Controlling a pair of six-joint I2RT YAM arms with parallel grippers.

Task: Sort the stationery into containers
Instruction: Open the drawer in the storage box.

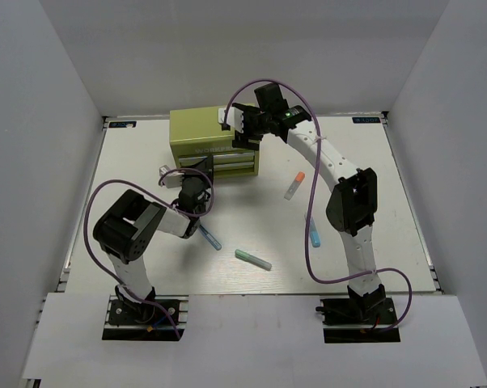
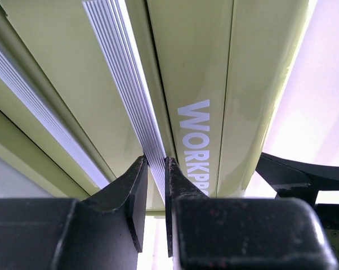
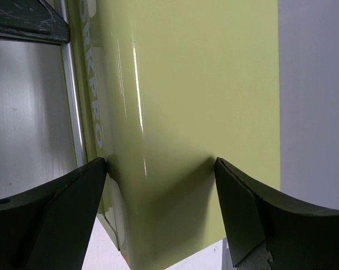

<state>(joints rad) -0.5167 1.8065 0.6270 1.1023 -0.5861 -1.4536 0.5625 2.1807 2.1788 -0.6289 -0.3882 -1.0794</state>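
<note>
So the left gripper (image 2: 156, 185) is pinched shut on the ribbed drawer handle (image 2: 127, 73). The rail runs straight out ahead between the fingers, right next to the panel with the white lettering (image 2: 197, 146). Everything hangs on this: the rail's long axis lies along the front of the cabinet (image 3: 181, 84), so I reckon the pull has to go square to it, straight back toward the left arm's own base. Any sideways drift and I'd expect the drawer to bind or the grip to slide along the rail.

The right gripper (image 3: 161, 185) is spread wide open over the cabinet's top front edge, one finger on each side, with the green panel between them. It looks like it's bracing the box, but I can't tell if the tips actually touch.

None of the pens are in yet. The thin blue pen (image 1: 209, 237) lies behind the left gripper, close by that arm's wrist, so it's the left arm's easiest grab. The mint green pen (image 1: 252, 259) is further back and off to its right. The orange-capped pen (image 1: 294, 184) and the light blue pen (image 1: 315, 234) lie back along the right arm, so they're nearer that one.
</note>
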